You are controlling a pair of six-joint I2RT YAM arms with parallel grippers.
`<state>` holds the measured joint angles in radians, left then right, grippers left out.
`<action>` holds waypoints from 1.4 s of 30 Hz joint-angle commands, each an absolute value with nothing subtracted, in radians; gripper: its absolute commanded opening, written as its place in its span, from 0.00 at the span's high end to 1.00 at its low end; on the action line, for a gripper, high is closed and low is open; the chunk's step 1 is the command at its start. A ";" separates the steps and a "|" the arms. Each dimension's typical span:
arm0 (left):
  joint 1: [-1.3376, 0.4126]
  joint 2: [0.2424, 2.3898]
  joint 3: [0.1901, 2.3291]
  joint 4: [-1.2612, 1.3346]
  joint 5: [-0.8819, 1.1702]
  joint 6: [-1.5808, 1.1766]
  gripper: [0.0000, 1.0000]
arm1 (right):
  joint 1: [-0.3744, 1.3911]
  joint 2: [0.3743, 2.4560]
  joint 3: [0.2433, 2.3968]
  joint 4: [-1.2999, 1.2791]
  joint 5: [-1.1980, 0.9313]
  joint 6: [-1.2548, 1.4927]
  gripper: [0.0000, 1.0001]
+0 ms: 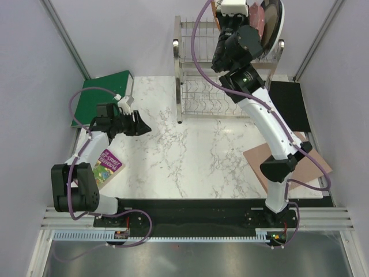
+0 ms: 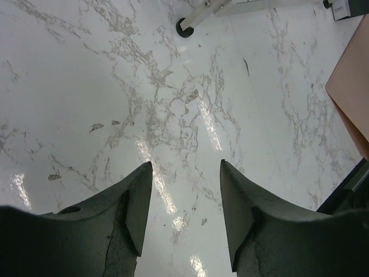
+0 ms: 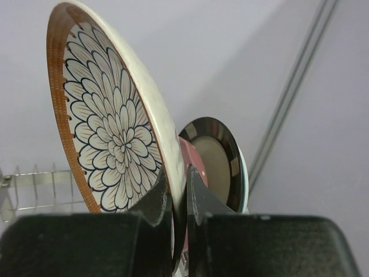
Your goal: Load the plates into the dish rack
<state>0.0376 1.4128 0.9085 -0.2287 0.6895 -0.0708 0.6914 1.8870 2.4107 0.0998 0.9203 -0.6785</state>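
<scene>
Right pincer [image 3: 177, 183] clamps petal-pattern plate [image 3: 109, 133] by its rim at dish rack [image 1: 196, 92].
Thin edge grip could slip, or clip the dark-rimmed plate [image 3: 214, 158] behind; left pincer [image 2: 185, 166] gapes empty.

Three plates [image 3: 109, 138] show clearly, plus one dish rack [image 1: 204, 98], two books [image 1: 102, 99], one brown board [image 1: 311, 164], one black mat [image 1: 290, 104].

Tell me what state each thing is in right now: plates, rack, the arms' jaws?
Petal plate: upright on edge, gripped at its rim.
Right gripper: jaws shut on petal plate.
Dark-rimmed plate: standing upright behind it.
Pink plate: upright, mostly hidden between those two.
Rack: visible lower slots empty.
Left gripper: jaws open, holding nothing, above table.
Green book: closed, lying flat.
</scene>
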 commanded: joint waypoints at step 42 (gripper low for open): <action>0.034 1.354 0.836 -0.077 0.790 -0.209 0.44 | 0.528 2.072 2.533 0.081 1.126 -0.765 1.00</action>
<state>0.0368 1.3399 0.8379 -0.1234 0.7624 -0.1818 0.5415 2.0964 2.4691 -0.0559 1.1080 -0.7547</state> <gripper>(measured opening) 0.559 0.089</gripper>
